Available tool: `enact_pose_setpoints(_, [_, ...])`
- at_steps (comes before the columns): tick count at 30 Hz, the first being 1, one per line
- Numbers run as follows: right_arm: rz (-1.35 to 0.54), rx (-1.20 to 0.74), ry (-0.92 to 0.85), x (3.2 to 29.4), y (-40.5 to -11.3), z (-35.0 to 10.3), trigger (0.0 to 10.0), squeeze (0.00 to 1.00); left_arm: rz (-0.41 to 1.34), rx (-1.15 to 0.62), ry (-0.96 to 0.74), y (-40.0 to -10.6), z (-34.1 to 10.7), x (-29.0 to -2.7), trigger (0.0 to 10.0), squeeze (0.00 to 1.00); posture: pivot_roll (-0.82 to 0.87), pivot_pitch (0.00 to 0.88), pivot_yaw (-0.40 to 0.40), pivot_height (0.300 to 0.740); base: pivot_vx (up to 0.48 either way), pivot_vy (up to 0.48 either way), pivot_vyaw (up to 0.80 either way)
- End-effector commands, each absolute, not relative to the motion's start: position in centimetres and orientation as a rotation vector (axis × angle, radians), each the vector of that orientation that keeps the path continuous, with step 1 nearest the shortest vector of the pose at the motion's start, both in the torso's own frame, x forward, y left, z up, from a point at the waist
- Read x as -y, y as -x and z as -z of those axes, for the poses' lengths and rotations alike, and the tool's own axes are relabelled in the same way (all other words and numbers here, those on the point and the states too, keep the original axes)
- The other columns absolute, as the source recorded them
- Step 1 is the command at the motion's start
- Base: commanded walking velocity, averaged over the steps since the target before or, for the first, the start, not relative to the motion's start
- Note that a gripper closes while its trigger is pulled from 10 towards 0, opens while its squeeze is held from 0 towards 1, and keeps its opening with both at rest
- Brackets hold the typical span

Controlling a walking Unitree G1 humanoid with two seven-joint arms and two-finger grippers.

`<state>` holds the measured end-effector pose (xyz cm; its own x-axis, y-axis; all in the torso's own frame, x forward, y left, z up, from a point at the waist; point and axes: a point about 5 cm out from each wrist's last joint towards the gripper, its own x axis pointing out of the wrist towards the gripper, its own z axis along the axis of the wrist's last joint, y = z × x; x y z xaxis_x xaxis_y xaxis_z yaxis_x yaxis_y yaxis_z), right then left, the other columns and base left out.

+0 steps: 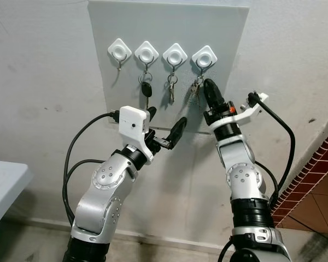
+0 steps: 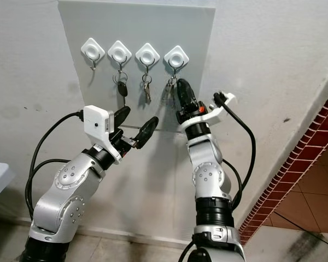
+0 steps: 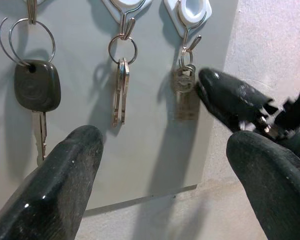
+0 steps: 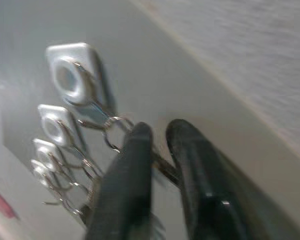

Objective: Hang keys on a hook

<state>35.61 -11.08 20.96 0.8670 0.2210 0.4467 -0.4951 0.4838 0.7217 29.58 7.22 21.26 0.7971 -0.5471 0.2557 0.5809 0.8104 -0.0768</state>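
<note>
You've got two silver arms with screw-dotted round joints, black cables looping off white wrist camera boxes, and long black fingers (image 3: 65,185).

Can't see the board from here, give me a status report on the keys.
Right end effector at silver keys on rightmost hook. Left end effector open, below board. Leftmost hook empty. Nothing blocking.

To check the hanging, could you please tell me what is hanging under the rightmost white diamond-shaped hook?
Silver keys on a ring hang under it, with the right gripper beside them; contact is unclear.
</note>
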Motion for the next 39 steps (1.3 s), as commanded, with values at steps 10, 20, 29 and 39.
enact_pose_setpoints(10, [-0.373, 0.284, -0.908, 12.1, -34.0, -18.5, 10.0, 1.00, 0.541, 0.213, 0.156, -29.9, -20.7, -7.6, 10.0, 0.00, 0.03, 0.000, -0.008, 0.740, 0.000, 0.000, 0.00])
enact_pose_setpoints(20, [-0.264, 0.175, -0.834, 14.1, -32.0, -14.1, 10.0, 1.00, 0.455, 0.122, 0.207, -30.2, -17.5, -8.8, 10.0, 0.00, 0.02, 0.000, -0.001, 0.740, 0.000, 0.000, 0.00])
enact_pose_setpoints(29, [-0.144, 0.062, -0.701, 15.8, -29.0, -10.0, 10.0, 1.00, 0.372, 0.011, 0.304, -30.2, -13.5, -10.4, 10.0, 0.00, 0.02, 0.000, -0.008, 0.740, 0.000, 0.000, 0.00])
enact_pose_setpoints(39, [-0.105, 0.019, -0.503, 16.6, -27.2, -8.1, 10.0, 1.00, 0.322, -0.009, 0.351, -30.8, -11.7, -11.2, 10.0, 0.00, 0.01, 0.000, 0.011, 0.740, 0.000, 0.000, 0.00])
